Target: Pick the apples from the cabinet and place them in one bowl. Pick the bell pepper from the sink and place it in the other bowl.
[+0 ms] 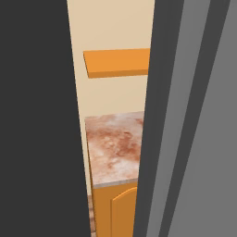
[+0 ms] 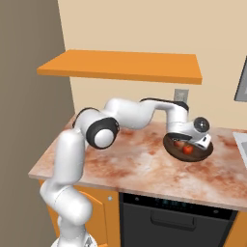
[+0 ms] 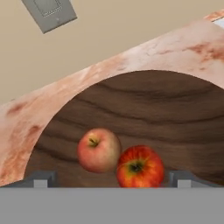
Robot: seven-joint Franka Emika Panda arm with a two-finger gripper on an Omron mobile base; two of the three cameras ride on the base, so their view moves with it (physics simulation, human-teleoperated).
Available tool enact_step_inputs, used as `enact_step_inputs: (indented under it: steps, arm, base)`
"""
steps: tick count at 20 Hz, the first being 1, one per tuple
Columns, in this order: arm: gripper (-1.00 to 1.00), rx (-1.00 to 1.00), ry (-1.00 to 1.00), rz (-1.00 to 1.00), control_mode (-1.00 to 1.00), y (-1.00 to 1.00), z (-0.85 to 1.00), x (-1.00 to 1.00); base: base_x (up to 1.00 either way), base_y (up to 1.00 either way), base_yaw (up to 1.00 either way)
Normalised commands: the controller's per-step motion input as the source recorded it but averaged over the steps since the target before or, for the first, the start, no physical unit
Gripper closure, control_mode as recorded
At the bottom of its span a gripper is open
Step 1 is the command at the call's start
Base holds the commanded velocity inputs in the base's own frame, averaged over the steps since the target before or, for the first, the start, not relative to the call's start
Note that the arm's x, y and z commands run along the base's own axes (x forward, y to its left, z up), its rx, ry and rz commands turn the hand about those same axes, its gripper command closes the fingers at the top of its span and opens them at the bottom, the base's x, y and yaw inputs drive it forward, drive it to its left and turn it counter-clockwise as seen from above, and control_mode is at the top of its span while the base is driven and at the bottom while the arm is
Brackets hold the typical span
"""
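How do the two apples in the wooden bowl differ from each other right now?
In the hand view, the paler apple is a washed-out pinkish red, while the brighter apple is deep red with yellow-orange streaks. The paler apple sits further into the bowl; the brighter apple lies nearer the camera, between the fingertips of the open gripper. Both are round, similar in size, stem side toward the camera, touching side by side in the dark wooden bowl.

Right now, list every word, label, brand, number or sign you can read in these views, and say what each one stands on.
None can be read.
The grey wall plate above the counter has a plain face, no lettering.
The dishwasher panel shows a row of tiny marks, too small to read.
The dark wooden bowl, the two apples in it and the orange cabinet carry no labels.
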Motion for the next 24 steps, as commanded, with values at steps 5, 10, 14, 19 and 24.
enact_step_inputs:
  steps: [5,10,14,19,24]
  arm:
    - [-1.00,-0.18,0.00,-0.03,-1.00,0.00,0.37,-0.32]
    - [-1.00,-0.16,0.07,-0.09,-1.00,0.00,0.28,-0.39]
    - [-1.00,-0.08,0.15,-0.16,-1.00,0.00,0.19,-0.43]
    - [-1.00,-0.02,0.19,-0.17,-1.00,0.00,0.17,-0.44]
    - [-1.00,0.00,0.19,-0.20,-1.00,0.00,0.20,-0.44]
  base:
    - [0.00,0.00,0.00]
    - [0.00,0.00,0.00]
    - [0.00,0.00,0.00]
    - [0.00,0.00,0.00]
    - [0.00,0.00,0.00]
